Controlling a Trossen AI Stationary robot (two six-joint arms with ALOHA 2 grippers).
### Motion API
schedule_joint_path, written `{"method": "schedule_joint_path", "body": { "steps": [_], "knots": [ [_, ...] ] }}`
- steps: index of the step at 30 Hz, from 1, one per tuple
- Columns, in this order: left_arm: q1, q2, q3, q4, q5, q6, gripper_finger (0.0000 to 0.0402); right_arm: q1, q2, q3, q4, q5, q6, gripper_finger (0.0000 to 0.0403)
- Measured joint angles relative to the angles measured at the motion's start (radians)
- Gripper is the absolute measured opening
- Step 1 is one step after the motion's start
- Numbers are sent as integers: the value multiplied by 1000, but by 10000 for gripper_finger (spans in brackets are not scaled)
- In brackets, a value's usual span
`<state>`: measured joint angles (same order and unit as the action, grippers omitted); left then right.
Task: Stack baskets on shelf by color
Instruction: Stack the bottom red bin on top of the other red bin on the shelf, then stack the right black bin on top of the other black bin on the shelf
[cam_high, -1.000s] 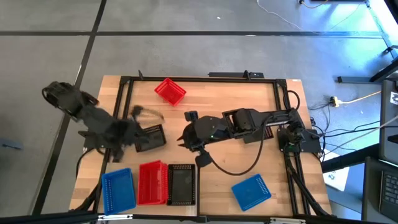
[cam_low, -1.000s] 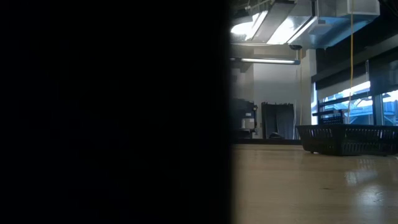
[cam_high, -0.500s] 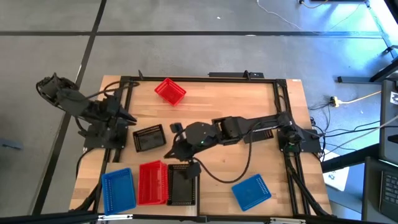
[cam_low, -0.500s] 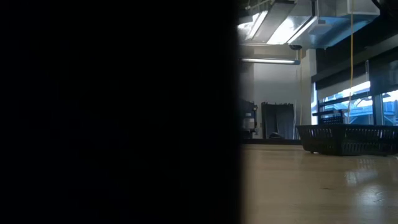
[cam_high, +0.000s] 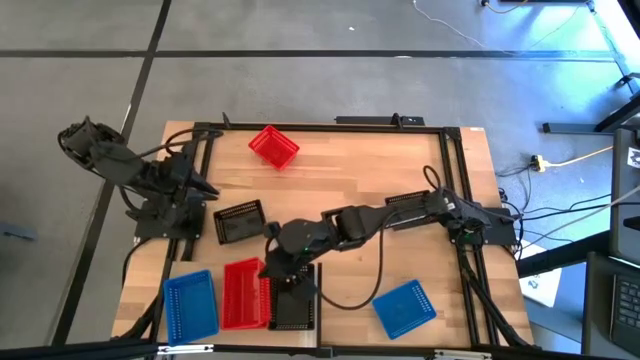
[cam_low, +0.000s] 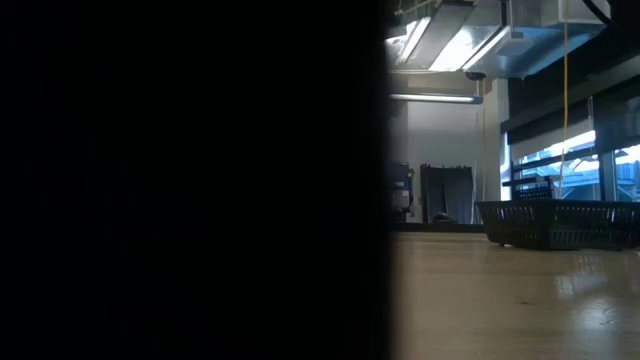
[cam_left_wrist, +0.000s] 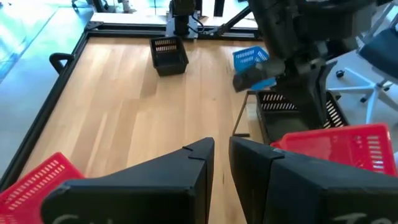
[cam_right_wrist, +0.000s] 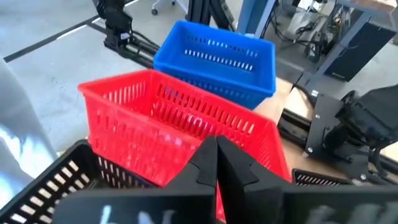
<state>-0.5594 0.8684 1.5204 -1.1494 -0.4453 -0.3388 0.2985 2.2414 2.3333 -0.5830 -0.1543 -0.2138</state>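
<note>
Wooden table (cam_high: 350, 170) carries red (cam_high: 273, 146), blue (cam_high: 405, 308) and black baskets (cam_high: 240, 221).

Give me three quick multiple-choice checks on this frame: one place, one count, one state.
1. The right gripper is:
A. over the lone red basket
B. at the front red basket beside the black basket
C. off the table

2. Blue baskets show in how many places, high view?
A. one
B. two
C. four

3. The right gripper's fingers are:
A. shut
B. wide open
C. clamped on a blue basket

Key:
1 B: the arm reaches to the front row's red basket.
2 B: one spot front left, another front right.
3 A: the right wrist view shows the fingers together.
</note>
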Motion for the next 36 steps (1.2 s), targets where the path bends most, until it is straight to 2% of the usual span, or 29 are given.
{"method": "schedule_joint_path", "body": {
  "steps": [12,18,22,32,36],
  "knots": [
    [0,0,-1,-48,1,-2,41,1,33,1,40,-32,0,0],
    [0,0,-1,-51,136,14,41,-3,48,0,37,-32,3,0],
    [0,0,-1,-52,186,0,41,-3,42,1,38,-18,2,0],
    [0,0,-1,-55,352,1,41,1,-46,22,-85,252,65,0],
    [0,0,-1,-55,360,7,41,1,-108,21,-186,404,142,0]
  ]
}}
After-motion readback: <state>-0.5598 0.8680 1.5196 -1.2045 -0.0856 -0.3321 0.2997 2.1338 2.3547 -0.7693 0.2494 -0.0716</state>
